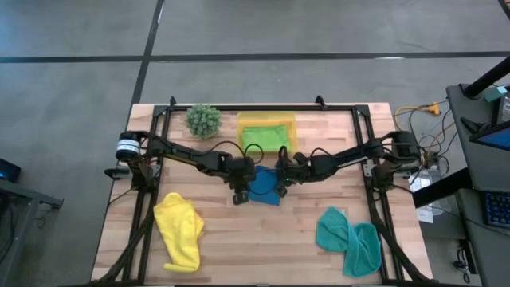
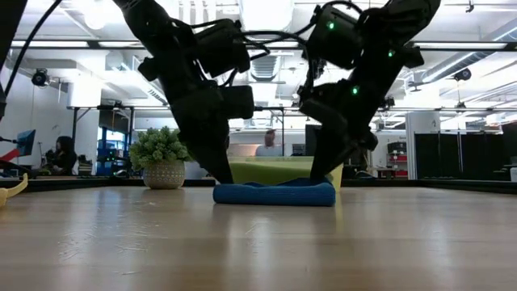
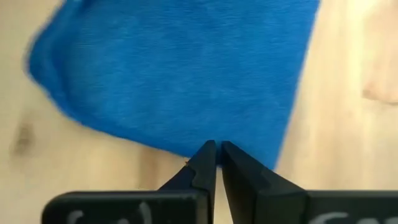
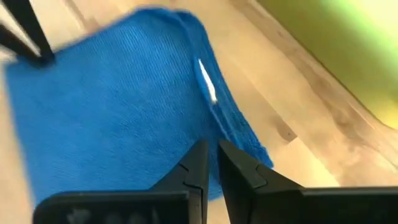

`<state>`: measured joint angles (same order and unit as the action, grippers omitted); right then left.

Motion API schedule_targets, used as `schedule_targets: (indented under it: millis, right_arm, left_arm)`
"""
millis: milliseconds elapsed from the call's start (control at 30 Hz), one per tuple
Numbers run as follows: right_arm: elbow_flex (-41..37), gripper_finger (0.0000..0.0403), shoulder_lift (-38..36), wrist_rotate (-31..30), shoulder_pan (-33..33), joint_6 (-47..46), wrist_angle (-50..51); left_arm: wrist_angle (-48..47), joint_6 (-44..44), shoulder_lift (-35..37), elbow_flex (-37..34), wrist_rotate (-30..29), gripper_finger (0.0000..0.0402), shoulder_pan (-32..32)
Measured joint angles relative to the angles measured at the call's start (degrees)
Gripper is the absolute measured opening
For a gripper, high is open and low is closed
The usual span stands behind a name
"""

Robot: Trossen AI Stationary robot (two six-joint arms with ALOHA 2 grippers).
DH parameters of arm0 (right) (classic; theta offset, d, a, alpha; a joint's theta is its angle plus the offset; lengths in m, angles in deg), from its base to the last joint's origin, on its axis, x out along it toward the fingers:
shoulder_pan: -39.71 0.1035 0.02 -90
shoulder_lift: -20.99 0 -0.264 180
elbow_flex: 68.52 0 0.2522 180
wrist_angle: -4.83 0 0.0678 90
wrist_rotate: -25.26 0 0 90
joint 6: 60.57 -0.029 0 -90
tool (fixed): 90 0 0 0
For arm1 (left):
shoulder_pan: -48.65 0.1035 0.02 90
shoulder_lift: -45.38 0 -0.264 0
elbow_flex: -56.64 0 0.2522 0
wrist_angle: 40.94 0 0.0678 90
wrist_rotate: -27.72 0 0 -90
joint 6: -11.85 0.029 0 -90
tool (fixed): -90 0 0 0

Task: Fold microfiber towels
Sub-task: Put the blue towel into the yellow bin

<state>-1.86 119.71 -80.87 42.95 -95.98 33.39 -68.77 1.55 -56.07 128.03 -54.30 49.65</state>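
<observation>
The bright blue towel (image 1: 264,191) lies folded and flat on the table's middle (image 2: 275,194). My left gripper (image 1: 240,194) is shut, its tips at the towel's left end (image 3: 214,147). My right gripper (image 1: 281,185) is shut over the towel's right end (image 4: 211,147). The yellow towel (image 1: 180,232) lies crumpled at the near left. The teal towel (image 1: 349,240) lies crumpled at the near right. The lime green towel (image 1: 267,135) lies in the yellow tray. My left gripper comes from above, pointing down, its shut fingertips (image 2: 220,183) at the blue towel's left edge (image 3: 186,144). Whether cloth sits between the fingers, I cannot tell. The towel lies flat on the table. My right gripper comes from above, slanting down, its shut fingertips (image 2: 323,179) on the towel's right end (image 4: 233,127). Whether it pinches cloth or only rests on it, I cannot tell.
A yellow tray (image 1: 290,121) stands at the far middle, just behind the grippers. A small spiky green plant in a pot (image 1: 203,119) stands to its left. A black frame (image 1: 239,107) runs along the table's far and side edges. Bare wood lies at the near middle.
</observation>
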Motion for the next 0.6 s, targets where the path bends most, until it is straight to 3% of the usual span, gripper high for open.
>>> schedule_targets:
  millis: [200,367,600]
  right_arm:
    - [0.0,0.0027,-3.6,0.1,5.2,-0.6,-2.3]
    - [0.0,0.0037,-3.8,2.6,11.5,1.9,-7.9]
    - [0.1,0.0115,-1.4,3.0,16.0,8.2,-7.7]
  left_arm:
    - [0.5,-1.3,0.0,0.0,1.4,0.001,-2.6]
    - [-1.3,-2.8,2.3,0.0,-1.3,0.001,-3.7]
    - [2.8,-2.9,4.0,0.1,-3.8,0.001,-3.9]
